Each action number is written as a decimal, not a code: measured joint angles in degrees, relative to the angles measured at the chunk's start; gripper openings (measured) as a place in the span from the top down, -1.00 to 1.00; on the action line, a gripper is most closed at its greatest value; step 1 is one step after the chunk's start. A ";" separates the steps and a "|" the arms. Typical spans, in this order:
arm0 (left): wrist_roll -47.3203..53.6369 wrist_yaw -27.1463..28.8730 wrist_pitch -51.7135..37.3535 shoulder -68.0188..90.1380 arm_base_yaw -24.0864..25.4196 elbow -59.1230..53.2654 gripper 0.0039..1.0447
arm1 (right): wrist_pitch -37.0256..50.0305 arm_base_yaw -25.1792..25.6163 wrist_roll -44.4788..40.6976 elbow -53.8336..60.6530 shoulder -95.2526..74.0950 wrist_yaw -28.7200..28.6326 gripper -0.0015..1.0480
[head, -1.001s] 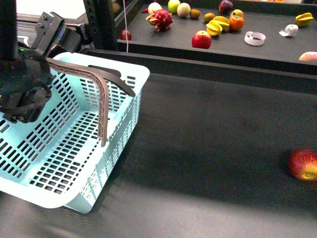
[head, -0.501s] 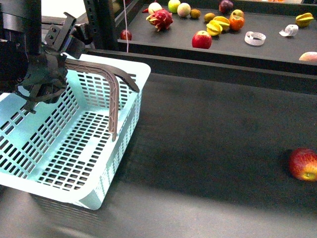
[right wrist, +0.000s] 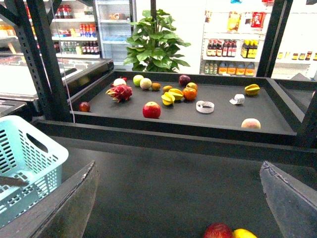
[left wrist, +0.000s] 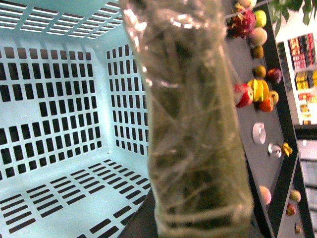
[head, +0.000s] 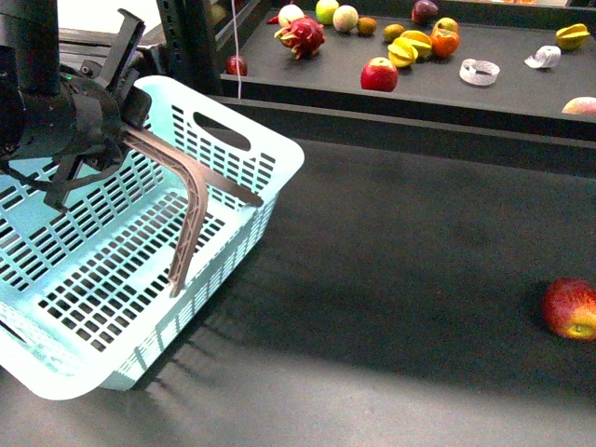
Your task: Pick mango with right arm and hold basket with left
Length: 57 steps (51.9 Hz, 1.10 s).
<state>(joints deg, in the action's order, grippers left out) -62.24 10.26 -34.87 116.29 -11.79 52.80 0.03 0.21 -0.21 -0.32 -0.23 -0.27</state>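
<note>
Left gripper (head: 116, 130) looks clamped on the taupe-brown swing handle (head: 197, 177) of the pale turquoise slotted plastic basket (head: 284, 149), near left. Right gripper (right wrist: 177, 168) hangs wide open. What's probably the smooth yellow mango (right wrist: 245, 233) peeks in near right, just beside the round red apple (right wrist: 218, 231), so I'd grip it across the narrow middle without nudging the apple

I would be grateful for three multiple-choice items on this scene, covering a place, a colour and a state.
1. Relative to the basket, the nearest red apple lies: A inside it; B on the dark surface to its right; C on its rim.
2. The basket's raised handle is: A brown; B red; C white.
3. The right gripper is: A open; B shut on the apple; C shut on the handle.
B, it sits on the surface; A, it looks taupe-brown; A, its fingers stand wide apart.
</note>
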 joint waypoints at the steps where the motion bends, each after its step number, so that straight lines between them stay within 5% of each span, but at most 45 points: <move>1: 1.05 -0.85 -0.31 -0.61 -0.20 -0.66 0.92 | 0.00 0.00 0.00 0.00 0.00 0.00 -0.85; 32: 30.12 -18.34 -15.98 -11.65 -16.81 -11.89 0.92 | 0.00 0.00 0.00 0.00 0.00 0.00 -0.85; 57: 36.35 -22.29 -20.00 -7.34 -21.00 -11.87 0.92 | 0.00 0.00 0.00 0.00 0.00 -0.02 -0.85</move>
<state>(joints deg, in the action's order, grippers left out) -25.89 -12.03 -54.87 108.95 -32.80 40.93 0.03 0.21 -0.21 -0.32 -0.23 -0.30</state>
